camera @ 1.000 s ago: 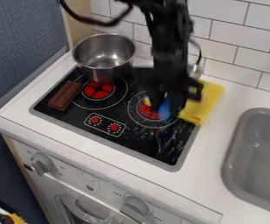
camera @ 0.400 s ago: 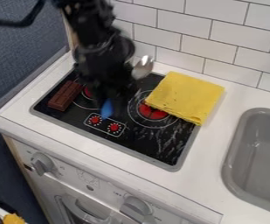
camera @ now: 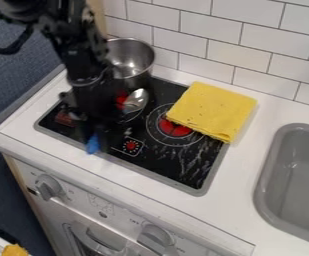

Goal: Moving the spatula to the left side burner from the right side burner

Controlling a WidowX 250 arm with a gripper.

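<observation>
silvery and blue, the spatula [camera: 136, 101] looks light and stiff, its smooth bowl [camera: 138, 97] likely slippery. the gripper [camera: 95, 136] is clamped on its handle [camera: 92, 145], the best place to hold it, and the bowl is over the left burner [camera: 121, 102].

Lighting's pretty decent here, bright and soft overall. The white counter [camera: 250, 210] around 5 o'clock and the tiles [camera: 263, 25] up at 1 o'clock come out nice and pale, while the blue wall [camera: 10, 75] at 10 o'clock sits way dimmer. Robot arm [camera: 83, 55] at 11 o'clock goes nearly solid black, so most detail's lost in there. You get shiny highlights on the steel pot [camera: 131, 55] between 11 and 12, plus a glint on the metal utensil [camera: 136, 100] at 11. Pale streaks on the black cooktop [camera: 180, 172] toward 5, can't tell if that's glare or smears. Can't pin down the light source either.
</observation>
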